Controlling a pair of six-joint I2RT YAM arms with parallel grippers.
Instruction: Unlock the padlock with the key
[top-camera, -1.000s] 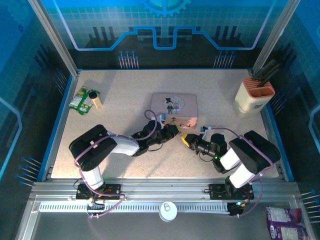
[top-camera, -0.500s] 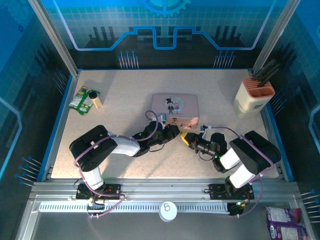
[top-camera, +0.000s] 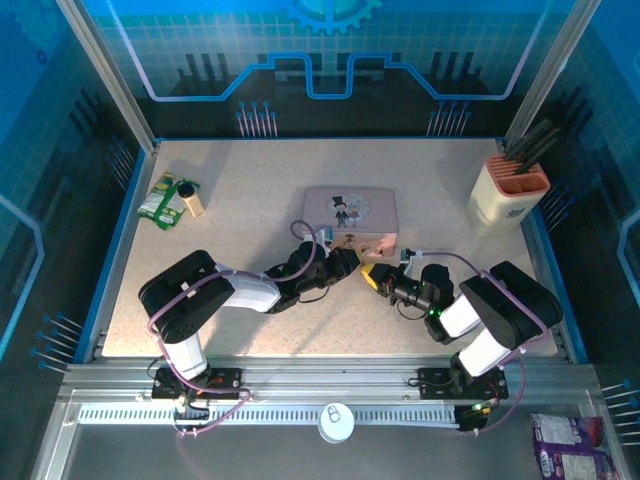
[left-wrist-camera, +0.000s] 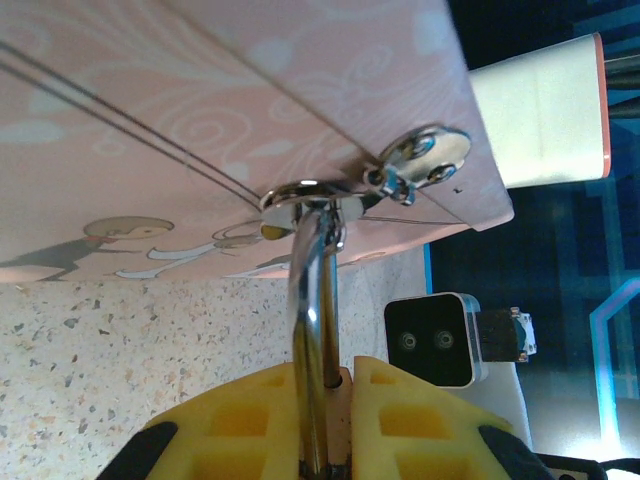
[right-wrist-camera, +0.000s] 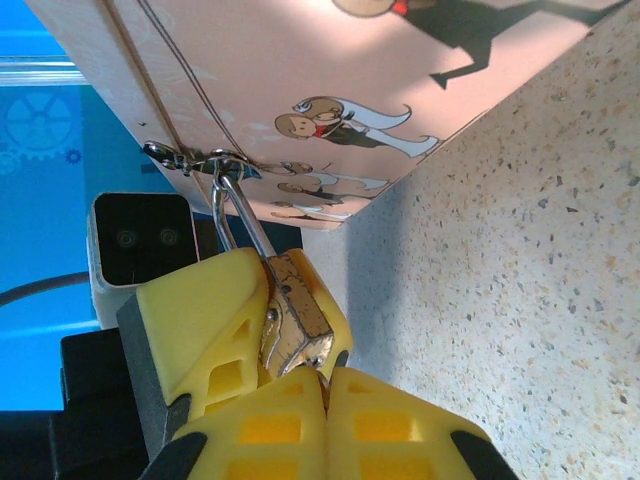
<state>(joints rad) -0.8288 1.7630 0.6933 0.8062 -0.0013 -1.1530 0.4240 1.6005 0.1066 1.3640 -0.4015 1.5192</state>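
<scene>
The brass padlock (right-wrist-camera: 295, 315) hangs by its silvery shackle (left-wrist-camera: 312, 330) from the hasp (left-wrist-camera: 420, 155) on the front of the pink tin (top-camera: 350, 215). My left gripper (left-wrist-camera: 345, 378) is shut on the padlock's body, its yellow fingers (right-wrist-camera: 205, 300) on both sides. My right gripper (right-wrist-camera: 327, 375) is shut tight right at the padlock's bottom end. A thin metal glint of the key (right-wrist-camera: 315, 361) shows where its fingertips meet the lock; the rest of the key is hidden. From the top, both grippers (top-camera: 348, 262) (top-camera: 372, 277) meet in front of the tin.
A beige holder with dark utensils (top-camera: 508, 195) stands at the back right. A green packet (top-camera: 157, 200) and a small bottle (top-camera: 190, 197) lie at the back left. The blue table rim (top-camera: 120, 250) runs along the left.
</scene>
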